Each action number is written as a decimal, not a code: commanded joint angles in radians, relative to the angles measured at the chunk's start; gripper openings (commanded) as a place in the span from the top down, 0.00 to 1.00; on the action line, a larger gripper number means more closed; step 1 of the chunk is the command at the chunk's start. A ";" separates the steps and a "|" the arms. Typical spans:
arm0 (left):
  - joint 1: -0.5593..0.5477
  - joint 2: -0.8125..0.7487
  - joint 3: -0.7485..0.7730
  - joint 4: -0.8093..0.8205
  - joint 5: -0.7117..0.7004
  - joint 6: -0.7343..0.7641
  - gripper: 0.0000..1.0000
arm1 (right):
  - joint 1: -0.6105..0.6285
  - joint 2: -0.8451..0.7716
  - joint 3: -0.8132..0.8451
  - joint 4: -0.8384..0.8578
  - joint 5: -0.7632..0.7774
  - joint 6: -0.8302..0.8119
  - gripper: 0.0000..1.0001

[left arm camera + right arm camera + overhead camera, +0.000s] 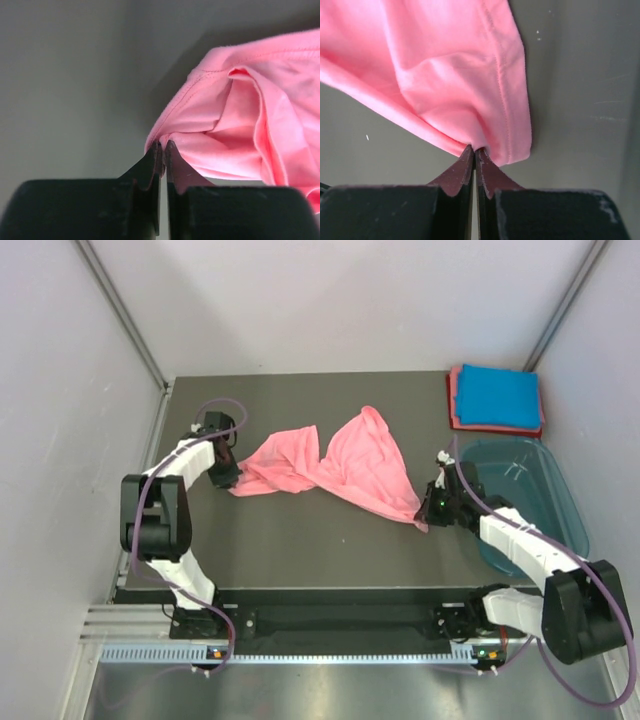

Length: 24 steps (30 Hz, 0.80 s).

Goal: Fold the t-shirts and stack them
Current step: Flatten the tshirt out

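On the dark table I have the salmon-pink t-shirt crumpled mid-table, its long axis running from 9 to 4 o'clock between my arms, the left gripper clamped on its 9 o'clock end, the right gripper pinching its 4 o'clock corner, so I judge letting go comes next.

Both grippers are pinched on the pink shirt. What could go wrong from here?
1. The left gripper and right gripper each bite only a thin edge of the salmon-pink shirt; a pull might slip it free.
2. The shirt lies twisted mid-span, so spreading may leave it bunched.
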 commanded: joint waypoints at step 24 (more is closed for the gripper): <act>0.015 0.119 0.238 0.012 0.328 0.029 0.51 | 0.231 0.440 0.597 -0.059 0.088 -0.069 0.66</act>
